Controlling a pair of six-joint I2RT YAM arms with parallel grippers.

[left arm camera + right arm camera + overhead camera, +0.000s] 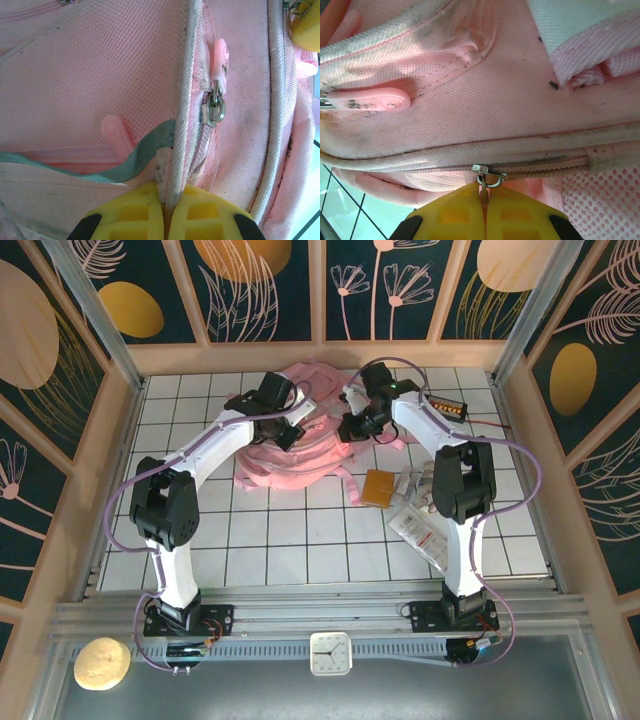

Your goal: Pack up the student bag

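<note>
two grips set on the student bag (300, 462), lying upper middle of the top view.
left gripper (166, 207) is clamped together on the pale piping (182, 110); right gripper (484, 205) is closed on a metal zip pull (487, 181). i read this as opening the zip: next i'd brace with the left and draw the pull along its track, steadily, no yanking.
</note>
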